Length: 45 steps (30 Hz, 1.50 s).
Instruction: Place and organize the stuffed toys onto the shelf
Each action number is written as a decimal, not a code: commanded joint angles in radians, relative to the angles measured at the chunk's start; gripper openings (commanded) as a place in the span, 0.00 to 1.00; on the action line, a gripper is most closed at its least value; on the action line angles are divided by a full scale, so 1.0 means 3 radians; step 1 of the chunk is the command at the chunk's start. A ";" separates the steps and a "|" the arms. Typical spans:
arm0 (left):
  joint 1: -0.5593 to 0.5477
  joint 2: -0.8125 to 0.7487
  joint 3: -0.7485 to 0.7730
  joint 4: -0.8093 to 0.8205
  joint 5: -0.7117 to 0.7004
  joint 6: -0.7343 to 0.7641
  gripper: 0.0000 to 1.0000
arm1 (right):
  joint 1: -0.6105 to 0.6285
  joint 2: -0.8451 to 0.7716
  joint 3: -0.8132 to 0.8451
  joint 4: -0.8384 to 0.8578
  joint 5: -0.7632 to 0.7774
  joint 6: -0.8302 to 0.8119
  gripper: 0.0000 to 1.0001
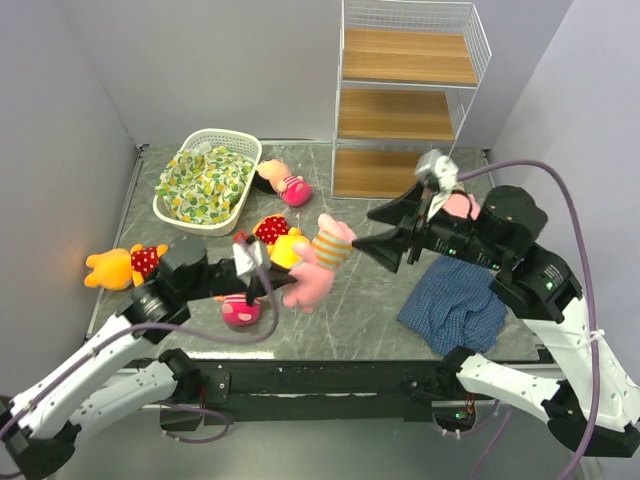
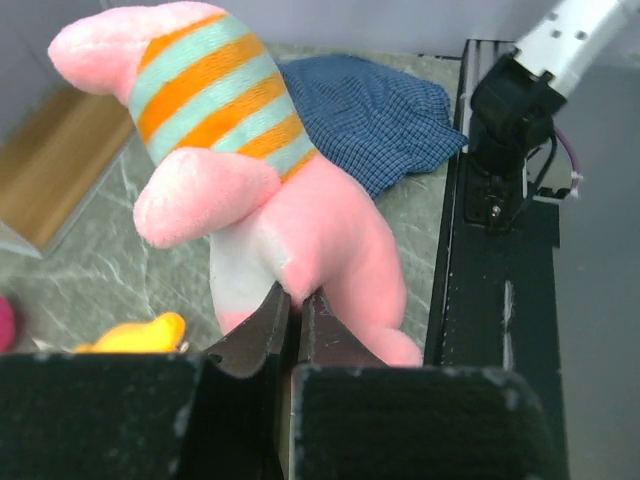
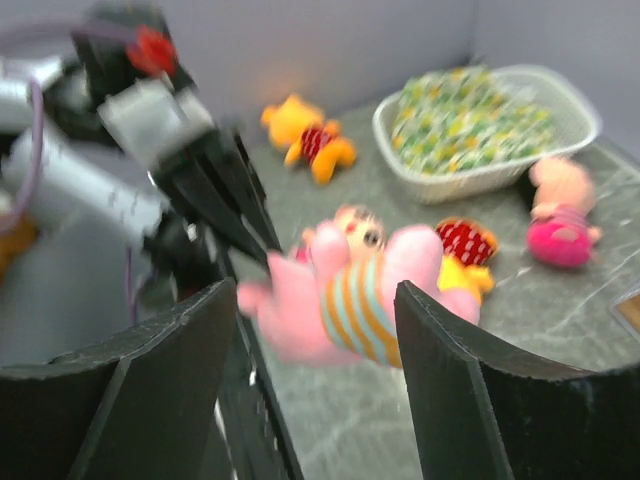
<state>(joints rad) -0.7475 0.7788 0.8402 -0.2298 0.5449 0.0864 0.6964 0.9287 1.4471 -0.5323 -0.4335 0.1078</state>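
My left gripper (image 1: 288,282) is shut on a pink striped piglet (image 1: 322,258) and holds it above the table; in the left wrist view the closed gripper (image 2: 295,297) pinches the piglet's (image 2: 230,130) lower body. My right gripper (image 1: 362,228) is open, just right of the piglet; in the right wrist view the piglet (image 3: 365,300) lies ahead between its fingers (image 3: 180,370). A bear (image 1: 275,240) and a pink doll (image 1: 240,312) lie under the left arm. Another bear (image 1: 122,266) lies far left, another doll (image 1: 285,184) by the basket. A second piglet (image 1: 462,206) is partly hidden behind the right arm. The shelf (image 1: 405,115) stands at the back right, its boards bare.
A white lattice basket (image 1: 235,140) holding a green-yellow cloth (image 1: 205,182) sits at the back left. A blue plaid cloth (image 1: 455,300) lies under the right arm, also in the left wrist view (image 2: 370,110). Walls close in both sides.
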 commanded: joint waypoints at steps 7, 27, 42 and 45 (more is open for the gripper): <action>-0.0009 -0.0704 -0.0219 0.0200 0.0602 0.0928 0.01 | -0.0020 -0.0110 -0.0299 -0.0439 -0.0892 -0.0794 0.76; -0.0009 -0.0597 -0.0070 0.0203 0.0628 0.0970 0.01 | -0.0010 0.0095 -0.0365 -0.0287 -0.0698 -0.1070 0.21; -0.0009 -0.0582 -0.0244 0.0837 -0.0369 0.0317 0.96 | -0.0010 0.0044 -0.0048 0.0204 0.1472 -0.1238 0.00; -0.0014 -0.0454 -0.0152 0.0828 -0.0837 -0.0031 0.96 | -0.0010 0.0182 0.0146 0.0505 0.2316 -0.1494 0.00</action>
<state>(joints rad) -0.7486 0.6052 0.7715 -0.0532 0.4908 0.2253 0.6956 0.9604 1.3869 -0.5854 -0.1513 -0.2485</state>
